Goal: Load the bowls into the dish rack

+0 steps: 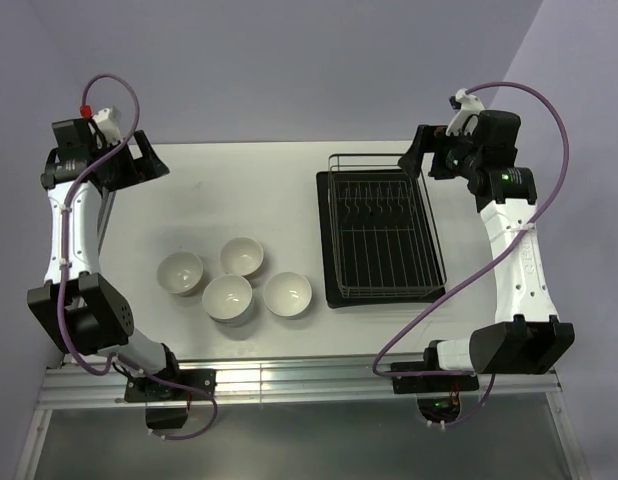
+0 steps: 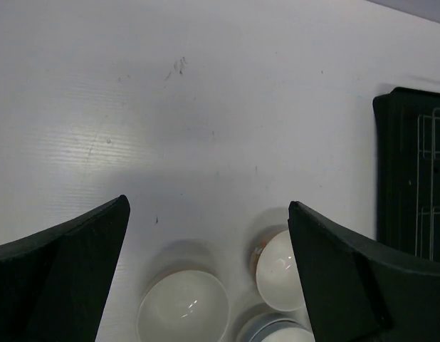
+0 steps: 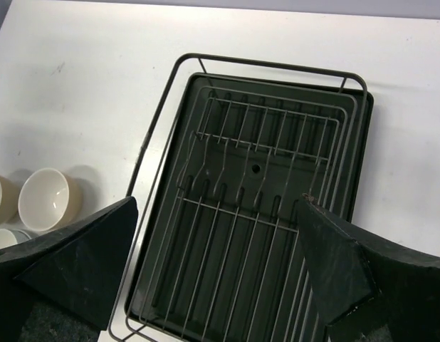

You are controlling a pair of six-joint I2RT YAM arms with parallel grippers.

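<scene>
Over at the far left corner of the worktop, the left fingers hang above the surface, spread wide apart and gripping nothing. Their wrist view looks down on white worktop, and parts of three bowls show low between them.

Toward the near edge, left of centre, four bowls sit upright on the worktop in a tight bunch. They are the leftmost bowl, the far bowl, the near bowl just in front of it, and the rightmost bowl. All are glossy and white inside, and the right wrist view shows one of them tan on the outside. Whether their rims touch I cannot tell.

Just beside the rightmost bowl, but apart from it, stands the dish rack. It is dark wire with upright tines over a black base. It sits on the right half of the worktop, its long side running toward the far edge.

Above the rack's far right corner the right fingers hover, also held wide apart with nothing in their grip, looking down over the wires.
</scene>
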